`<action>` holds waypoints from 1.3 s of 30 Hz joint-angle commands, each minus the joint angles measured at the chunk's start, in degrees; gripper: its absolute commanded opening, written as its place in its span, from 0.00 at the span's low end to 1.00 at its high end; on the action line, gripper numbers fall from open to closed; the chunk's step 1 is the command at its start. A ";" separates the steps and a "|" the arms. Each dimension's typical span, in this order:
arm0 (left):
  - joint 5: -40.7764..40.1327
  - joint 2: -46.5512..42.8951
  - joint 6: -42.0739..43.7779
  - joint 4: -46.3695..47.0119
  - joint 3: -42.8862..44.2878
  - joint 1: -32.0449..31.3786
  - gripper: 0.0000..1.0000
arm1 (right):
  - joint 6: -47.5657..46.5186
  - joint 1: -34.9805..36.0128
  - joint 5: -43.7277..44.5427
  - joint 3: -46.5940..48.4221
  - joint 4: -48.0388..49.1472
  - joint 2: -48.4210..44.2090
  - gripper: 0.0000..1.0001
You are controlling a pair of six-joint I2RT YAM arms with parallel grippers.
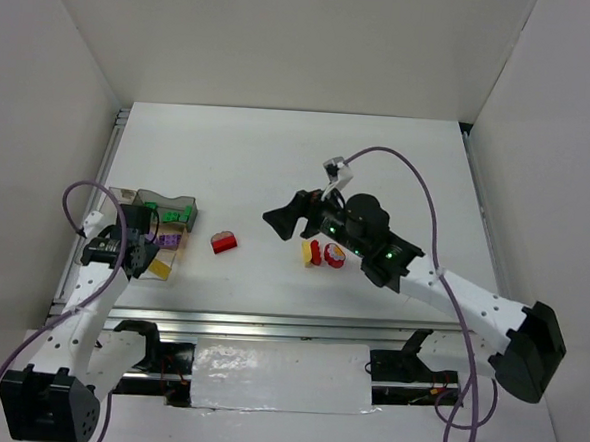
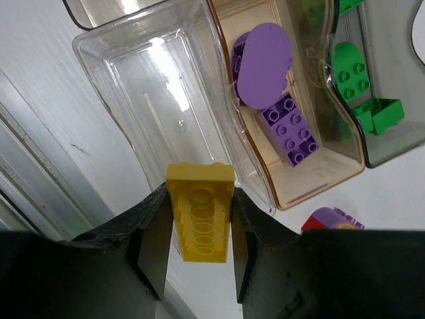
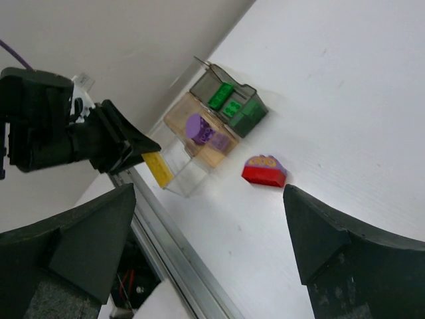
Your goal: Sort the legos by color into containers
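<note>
Containers [image 1: 176,202] sit left — loose legos [image 1: 224,242] to their right.

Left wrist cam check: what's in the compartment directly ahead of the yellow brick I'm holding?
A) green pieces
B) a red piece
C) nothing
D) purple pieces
C. The clear tray just ahead of the yellow brick held in the left gripper is empty. The purple pieces lie in the amber tray beside it.
</note>
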 commanded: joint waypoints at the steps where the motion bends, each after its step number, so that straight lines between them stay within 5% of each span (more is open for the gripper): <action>1: -3.70 0.82 -3.00 5.90 -1.00 0.36 0.00 | -3.69 -0.50 2.87 -3.44 -3.28 -6.73 1.00; 5: -4.24 0.38 -3.52 8.63 -2.41 2.29 0.01 | -3.78 -0.68 3.49 -4.95 -3.81 -11.05 1.00; 10: -5.65 0.90 -3.44 8.89 -3.55 3.26 0.15 | -3.69 -0.86 2.78 -4.51 -3.98 -10.18 1.00; 13: -4.25 0.73 -2.39 10.65 -5.39 4.22 0.36 | -3.87 -0.86 1.99 -3.90 -3.98 -9.12 1.00; 14: -3.81 0.64 -2.30 11.35 -5.66 4.31 0.58 | -3.87 -0.86 1.82 -3.38 -4.24 -8.77 1.00; 17: -3.28 0.38 -2.82 11.01 -6.01 4.40 0.87 | -4.13 -0.86 1.81 -2.06 -5.48 -7.19 1.00; 20: -3.45 0.38 -2.04 10.48 -4.96 4.49 0.99 | -4.31 -0.86 2.78 -1.18 -6.88 -6.48 1.00; 26: -0.83 -1.81 3.14 11.26 -2.33 4.58 1.00 | -2.12 -0.86 13.12 6.20 -21.10 2.54 1.00; 30: 6.64 -2.44 14.04 14.87 1.53 4.49 0.99 | -0.97 -1.73 18.60 9.55 -31.83 9.15 1.00; 39: 25.53 2.40 34.34 10.39 13.40 -0.50 1.00 | -2.29 -2.70 18.34 10.07 -35.53 19.00 1.00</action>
